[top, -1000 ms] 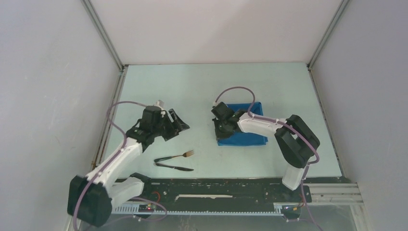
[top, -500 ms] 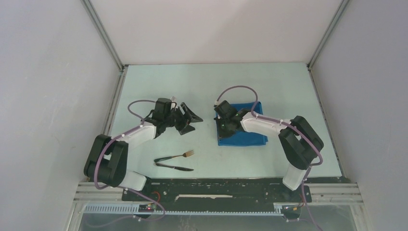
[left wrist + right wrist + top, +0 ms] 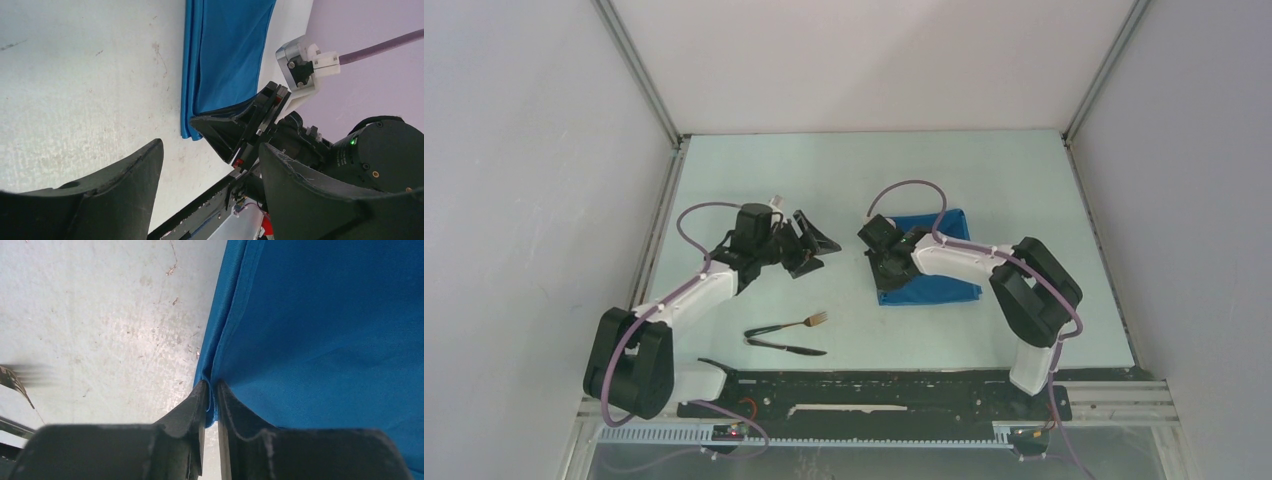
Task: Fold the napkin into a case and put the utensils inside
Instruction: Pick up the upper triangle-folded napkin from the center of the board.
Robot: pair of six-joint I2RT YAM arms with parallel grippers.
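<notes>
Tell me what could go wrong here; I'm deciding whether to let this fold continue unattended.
The right gripper pinches only the thin left edge of the napkin, so the cloth may slip out or the folded layers may pull apart. The open left gripper points at that same edge, close by; the two grippers could bump there.

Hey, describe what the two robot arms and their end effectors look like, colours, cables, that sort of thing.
The left arm and right arm both have white links between bulky black joint housings, with a purple cable looping along each. The left end effector and right end effector each have two black wedge-shaped fingers. A small green light glows on the right wrist housing.
</notes>
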